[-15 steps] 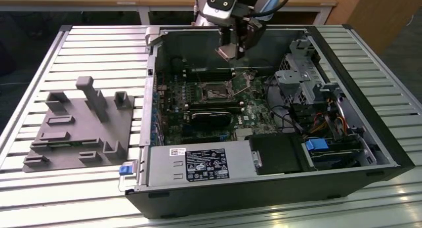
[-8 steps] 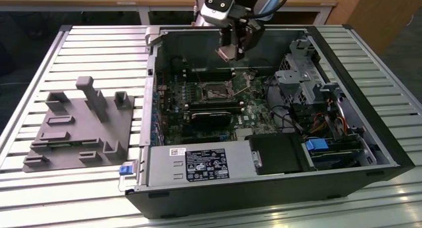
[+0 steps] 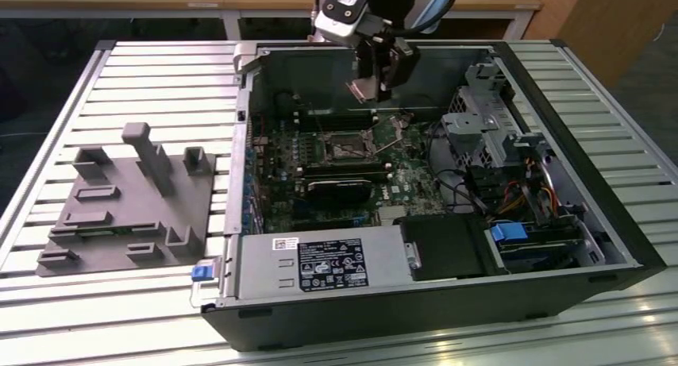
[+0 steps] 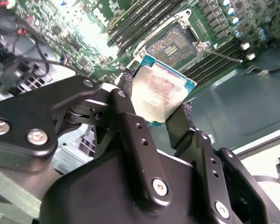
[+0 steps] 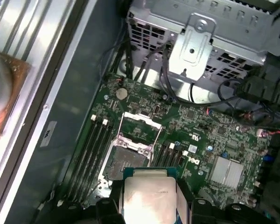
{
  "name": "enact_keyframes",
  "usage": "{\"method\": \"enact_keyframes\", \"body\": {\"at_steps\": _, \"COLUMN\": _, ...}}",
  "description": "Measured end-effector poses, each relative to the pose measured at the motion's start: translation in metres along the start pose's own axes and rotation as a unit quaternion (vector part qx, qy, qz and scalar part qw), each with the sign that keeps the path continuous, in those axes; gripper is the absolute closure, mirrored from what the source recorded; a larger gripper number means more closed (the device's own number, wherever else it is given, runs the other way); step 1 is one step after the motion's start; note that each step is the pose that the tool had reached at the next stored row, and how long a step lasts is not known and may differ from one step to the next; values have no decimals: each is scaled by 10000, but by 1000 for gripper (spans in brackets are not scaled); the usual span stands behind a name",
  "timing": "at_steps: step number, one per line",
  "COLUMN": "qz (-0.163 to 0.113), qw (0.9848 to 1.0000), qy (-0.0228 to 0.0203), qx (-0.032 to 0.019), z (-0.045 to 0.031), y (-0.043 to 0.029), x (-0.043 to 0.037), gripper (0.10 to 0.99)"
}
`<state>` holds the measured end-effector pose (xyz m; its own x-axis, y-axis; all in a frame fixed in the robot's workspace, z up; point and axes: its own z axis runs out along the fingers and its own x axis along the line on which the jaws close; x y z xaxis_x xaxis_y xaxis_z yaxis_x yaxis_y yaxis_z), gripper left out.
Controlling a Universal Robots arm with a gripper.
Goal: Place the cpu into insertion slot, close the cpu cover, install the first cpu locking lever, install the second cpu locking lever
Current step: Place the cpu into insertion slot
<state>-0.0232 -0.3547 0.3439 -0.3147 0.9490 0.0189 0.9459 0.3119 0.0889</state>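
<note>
A slatted metal bench (image 3: 127,72) is carrying an open black computer case (image 3: 424,310), which is lying on its side with the interior facing up. To the exterior view's left of the case, a grey moulded fixture (image 3: 117,215) with posts and pockets is sitting on the bench, just beside the case wall. Inside the case, a green motherboard (image 3: 317,156) is lying flat against the floor of the case, with a silver power supply (image 3: 317,263) running along the near edge and a metal drive cage (image 5: 200,42) standing at one side.

The end effector (image 3: 376,80) is hanging above the far part of the motherboard, well inside the outline of the case. Its two black fingers (image 4: 126,116) are gripping the cpu (image 4: 158,88) by opposite edges, closed only as far as the chip's width. The cpu is riding in the air with its silvery top showing in both wrist views, tilted rather than level, and it is apart from the board beneath it.

The insertion slot (image 5: 126,161) is sitting bare below and a little ahead of the chip, between banks of memory slots (image 5: 91,149). The cpu cover (image 5: 142,120) is standing swung up off the slot at its edge toward the drive cage. A thin metal lever (image 4: 224,55) is sticking out beside the slot.
</note>
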Motion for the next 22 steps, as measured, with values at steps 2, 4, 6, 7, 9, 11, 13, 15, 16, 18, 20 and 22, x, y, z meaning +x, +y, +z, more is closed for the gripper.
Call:
{"method": "enact_keyframes", "body": {"at_steps": 2, "qz": 179, "qw": 9998, "qy": -16, "qx": -3, "z": 13, "y": -1, "x": 0, "gripper": 549}}
{"method": "enact_keyframes", "body": {"at_steps": 4, "qz": 343, "qw": 9994, "qy": -31, "qx": -6, "z": 24, "y": -2, "x": -1, "gripper": 549}}
{"method": "enact_keyframes", "body": {"at_steps": 6, "qz": 474, "qw": 9989, "qy": -42, "qx": -9, "z": 31, "y": -3, "x": -1, "gripper": 549}}
{"method": "enact_keyframes", "body": {"at_steps": 7, "qz": 515, "qw": 9987, "qy": -46, "qx": -10, "z": 33, "y": -3, "x": -1, "gripper": 549}}
{"method": "enact_keyframes", "body": {"at_steps": 9, "qz": 559, "qw": 9984, "qy": -51, "qx": -10, "z": 34, "y": -3, "x": -1, "gripper": 549}}
{"method": "enact_keyframes", "body": {"at_steps": 11, "qz": 561, "qw": 9984, "qy": -51, "qx": -10, "z": 38, "y": -3, "x": -1, "gripper": 549}}
{"method": "enact_keyframes", "body": {"at_steps": 13, "qz": 565, "qw": 9984, "qy": -51, "qx": -8, "z": 39, "y": -4, "x": -1, "gripper": 549}}
{"method": "enact_keyframes", "body": {"at_steps": 15, "qz": 572, "qw": 9983, "qy": -51, "qx": -8, "z": 42, "y": -6, "x": 0, "gripper": 549}}
{"method": "enact_keyframes", "body": {"at_steps": 16, "qz": 583, "qw": 9983, "qy": -52, "qx": -9, "z": 44, "y": -8, "x": 0, "gripper": 549}}
{"method": "enact_keyframes", "body": {"at_steps": 18, "qz": 650, "qw": 9979, "qy": -58, "qx": -10, "z": 47, "y": -11, "x": 1, "gripper": 549}}
{"method": "enact_keyframes", "body": {"at_steps": 20, "qz": 791, "qw": 9968, "qy": -71, "qx": -13, "z": 54, "y": -12, "x": 2, "gripper": 549}}
{"method": "enact_keyframes", "body": {"at_steps": 22, "qz": 971, "qw": 9952, "qy": -86, "qx": -17, "z": 66, "y": -14, "x": 1, "gripper": 549}}
